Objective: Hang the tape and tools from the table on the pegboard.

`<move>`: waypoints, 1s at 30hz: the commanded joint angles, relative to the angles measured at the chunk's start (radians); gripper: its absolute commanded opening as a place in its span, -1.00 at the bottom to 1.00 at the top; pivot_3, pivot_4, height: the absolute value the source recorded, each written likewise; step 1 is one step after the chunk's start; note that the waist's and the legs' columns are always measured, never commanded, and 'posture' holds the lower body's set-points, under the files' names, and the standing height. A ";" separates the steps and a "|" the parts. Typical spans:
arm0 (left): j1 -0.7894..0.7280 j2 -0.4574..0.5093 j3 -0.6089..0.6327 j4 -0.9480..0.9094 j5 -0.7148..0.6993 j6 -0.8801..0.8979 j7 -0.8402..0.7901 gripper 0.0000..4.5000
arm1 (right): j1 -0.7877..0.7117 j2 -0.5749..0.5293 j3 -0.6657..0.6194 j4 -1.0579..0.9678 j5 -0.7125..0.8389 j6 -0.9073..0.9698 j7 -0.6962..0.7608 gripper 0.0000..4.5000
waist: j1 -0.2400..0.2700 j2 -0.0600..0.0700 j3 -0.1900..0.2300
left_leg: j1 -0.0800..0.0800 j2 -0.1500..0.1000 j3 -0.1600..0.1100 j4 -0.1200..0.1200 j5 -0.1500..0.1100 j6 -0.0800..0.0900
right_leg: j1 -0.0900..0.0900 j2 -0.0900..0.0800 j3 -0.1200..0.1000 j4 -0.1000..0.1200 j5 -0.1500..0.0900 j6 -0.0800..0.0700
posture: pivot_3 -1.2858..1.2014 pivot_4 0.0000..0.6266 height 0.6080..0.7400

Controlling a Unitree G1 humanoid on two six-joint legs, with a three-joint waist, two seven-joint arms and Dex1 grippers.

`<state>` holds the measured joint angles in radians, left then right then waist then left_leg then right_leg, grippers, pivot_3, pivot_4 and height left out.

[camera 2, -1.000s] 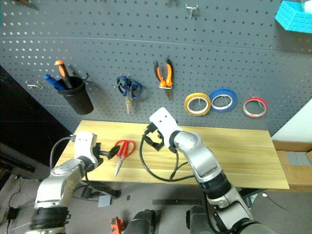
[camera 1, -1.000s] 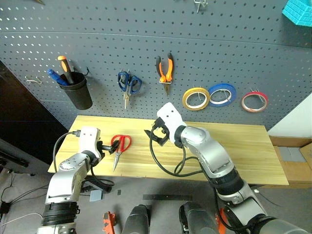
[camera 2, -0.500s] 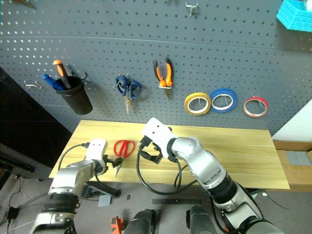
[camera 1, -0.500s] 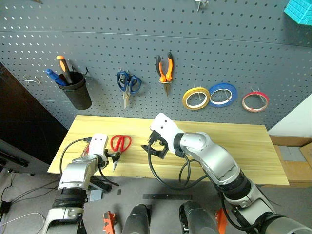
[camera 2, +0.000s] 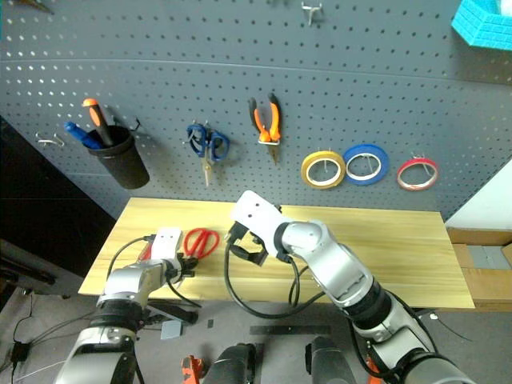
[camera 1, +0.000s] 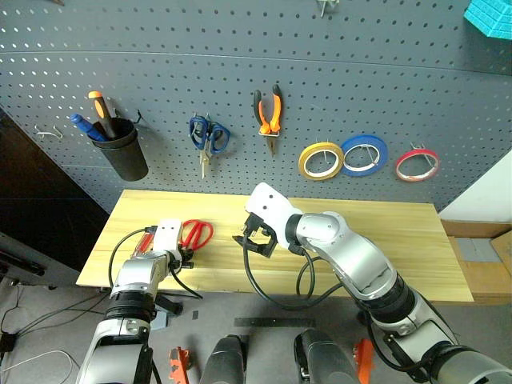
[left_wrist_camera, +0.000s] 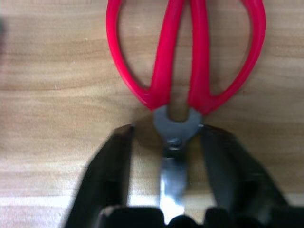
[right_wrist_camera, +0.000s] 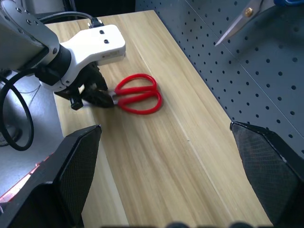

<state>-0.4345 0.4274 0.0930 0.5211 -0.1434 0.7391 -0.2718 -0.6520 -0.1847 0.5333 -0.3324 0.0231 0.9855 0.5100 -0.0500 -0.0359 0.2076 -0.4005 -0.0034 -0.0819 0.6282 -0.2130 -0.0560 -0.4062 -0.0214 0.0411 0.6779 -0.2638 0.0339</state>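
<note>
On the bench (camera 1: pixel 384 240), the left gripper (left_wrist_camera: pixel 166 156) straddles the red-handled scissors (camera 1: pixel 196 234) at the pivot (grip unclear); the right gripper (camera 1: pixel 254 242) hovers, jaws released.

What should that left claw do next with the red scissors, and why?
Probably close the last bit. The left gripper has a finger on each side of the red scissors at the pivot, with a gap on one side only, and they lie flat on the table. Once gripped, it could lift them toward the pegboard.
</note>
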 commanded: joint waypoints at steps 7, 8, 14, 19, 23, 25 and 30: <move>0.100 0.006 -0.027 -0.064 0.041 -0.173 -0.048 -0.89 | -0.021 -0.057 -0.034 -0.080 0.012 0.006 0.019 1.00 | -0.005 0.001 0.001 | 0.000 0.004 0.000 -0.002 0.000 0.000 | 0.000 -0.002 0.000 -0.002 0.000 0.000 | -0.01 -0.31 1.00; 0.117 0.008 -0.021 -0.082 0.038 -0.189 -0.052 -0.89 | -0.017 -0.065 -0.040 -0.089 0.015 0.011 0.021 1.00 | -0.006 0.001 0.001 | 0.000 0.004 0.000 -0.002 0.000 0.000 | 0.000 -0.002 0.001 -0.003 0.000 0.001 | -0.01 -0.31 1.00; 0.191 0.010 0.047 -0.202 0.003 -0.196 -0.043 -0.89 | 0.008 -0.116 -0.067 -0.141 0.038 0.031 0.037 1.00 | -0.008 0.001 0.003 | -0.001 0.006 0.000 -0.003 0.000 0.000 | 0.000 -0.002 0.000 -0.005 0.000 0.001 | -0.02 -0.32 1.00; 0.315 -0.009 0.119 -0.403 -0.032 -0.329 -0.044 -0.89 | 0.041 -0.184 -0.096 -0.228 0.082 0.026 0.076 1.00 | -0.007 0.002 0.009 | -0.002 0.009 0.000 -0.004 -0.001 -0.001 | 0.000 -0.002 0.000 -0.008 0.000 0.001 | -0.02 -0.32 1.00; 0.452 -0.001 0.127 -0.553 -0.008 -0.534 -0.079 -0.89 | 0.071 -0.241 -0.140 -0.289 0.120 -0.009 0.111 1.00 | -0.007 0.003 0.011 | -0.003 0.011 0.001 -0.005 -0.002 -0.003 | 0.000 -0.001 0.000 -0.015 0.000 0.000 | -0.02 -0.32 1.00; 0.525 0.027 0.109 -0.616 0.049 -0.633 -0.088 -0.89 | 0.087 -0.247 -0.177 -0.303 0.136 -0.075 0.119 1.00 | -0.007 0.003 0.011 | -0.003 0.012 0.001 -0.006 -0.003 -0.004 | 0.000 -0.002 0.001 -0.017 0.001 0.000 | -0.02 -0.32 1.00; 0.622 0.056 0.128 -0.750 0.133 -0.802 -0.062 -0.89 | 0.089 -0.224 -0.299 -0.278 0.160 -0.242 0.101 1.00 | -0.005 0.004 0.017 | -0.003 0.012 0.004 -0.010 -0.003 -0.004 | -0.001 -0.001 0.001 -0.020 0.000 0.000 | -0.01 -0.34 1.00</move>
<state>0.1891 0.4740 0.2009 -0.1545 -0.0301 0.0043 -0.3480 -0.5554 -0.4201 0.2797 -0.5866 0.1600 0.7990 0.6138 -0.0553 -0.0322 0.2242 -0.4040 0.0091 -0.0776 0.6180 -0.2161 -0.0599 -0.4069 -0.0223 0.0421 0.6583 -0.2638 0.0339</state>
